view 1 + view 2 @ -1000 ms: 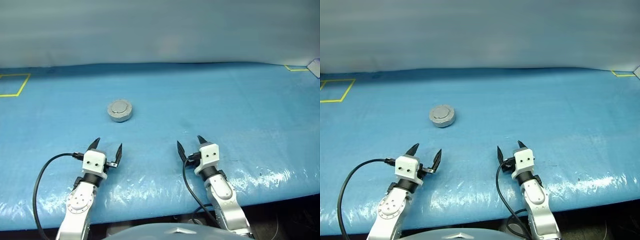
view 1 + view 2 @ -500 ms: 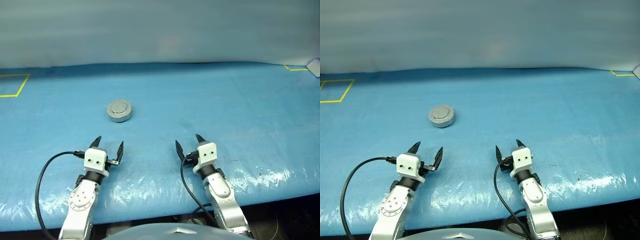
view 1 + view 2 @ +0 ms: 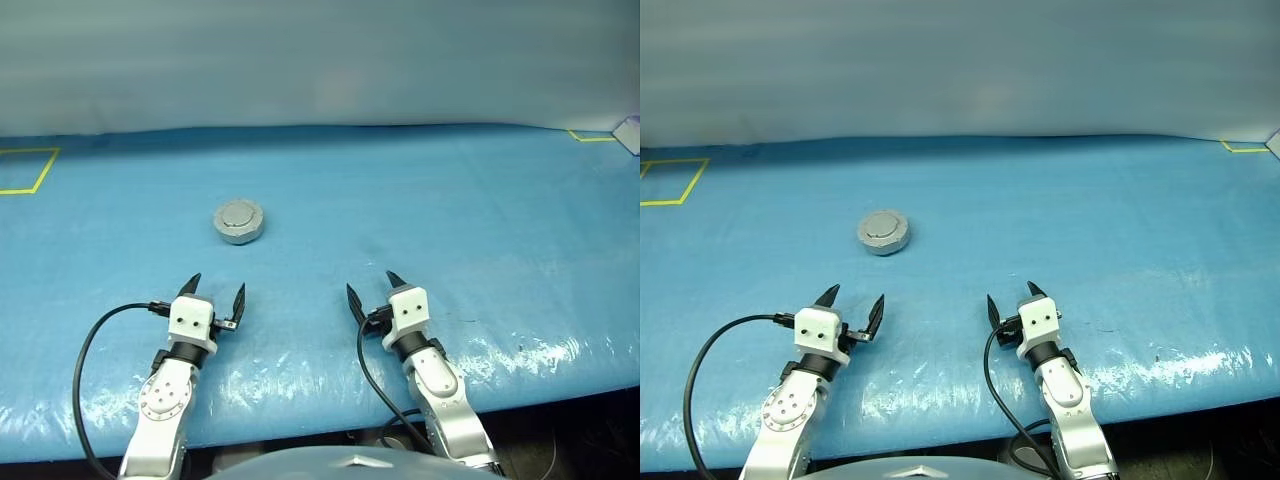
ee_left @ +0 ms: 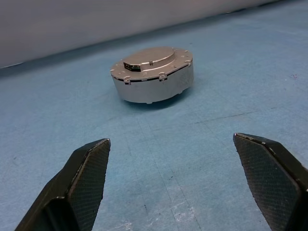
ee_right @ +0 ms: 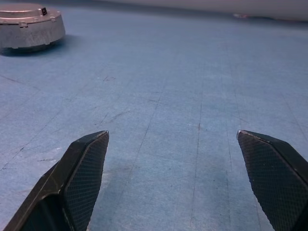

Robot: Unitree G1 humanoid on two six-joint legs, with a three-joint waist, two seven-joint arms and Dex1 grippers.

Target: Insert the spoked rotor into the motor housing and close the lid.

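Sitting closed: motor housing (image 4: pixel 153 74) | round grey metal | lid (image 4: pixel 150 57) on

The work surface is a table covered with a blue sheet (image 3: pixel 450 210). The sheet shows fine creases and scuff lines, and its near edge is wrinkled and glossy where it folds over the table front. A yellow tape outline (image 3: pixel 28 170) marks a rectangular zone at the far left of the sheet. A second yellow tape corner (image 3: pixel 590 137) sits at the far right, next to a small pale object (image 3: pixel 629 134) at the picture's edge; its kind cannot be determined. A plain grey wall (image 3: pixel 320 60) stands behind the table.
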